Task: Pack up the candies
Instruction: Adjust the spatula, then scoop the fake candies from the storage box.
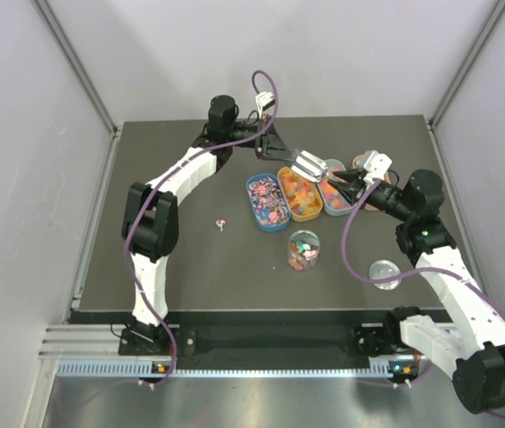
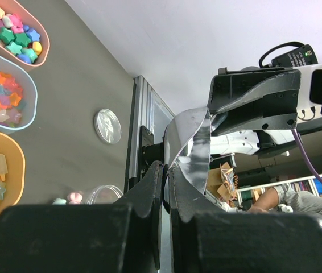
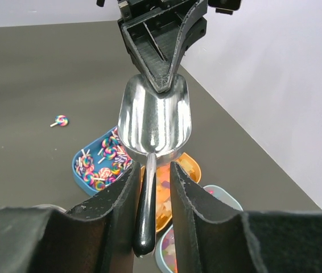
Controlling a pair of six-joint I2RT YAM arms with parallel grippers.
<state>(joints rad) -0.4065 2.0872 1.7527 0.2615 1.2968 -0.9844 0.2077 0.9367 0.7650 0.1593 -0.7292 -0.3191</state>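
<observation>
Tiny, brightly multicoloured candies (image 1: pixel 268 201) fill oval trays (image 1: pixel 275 229).

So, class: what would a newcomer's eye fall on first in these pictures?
A shiny metal scoop is held in mid-air over the oval trays. The left fingers pinch its bowl rim, while the right fingers flank its handle. The trays below hold bright candies.

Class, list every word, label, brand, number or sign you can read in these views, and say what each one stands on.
No text can be read in any view.
Black adapter, background of the left wrist view: green-and-white label, too small to read.
Printed packet, same background: blurred, unreadable.
</observation>
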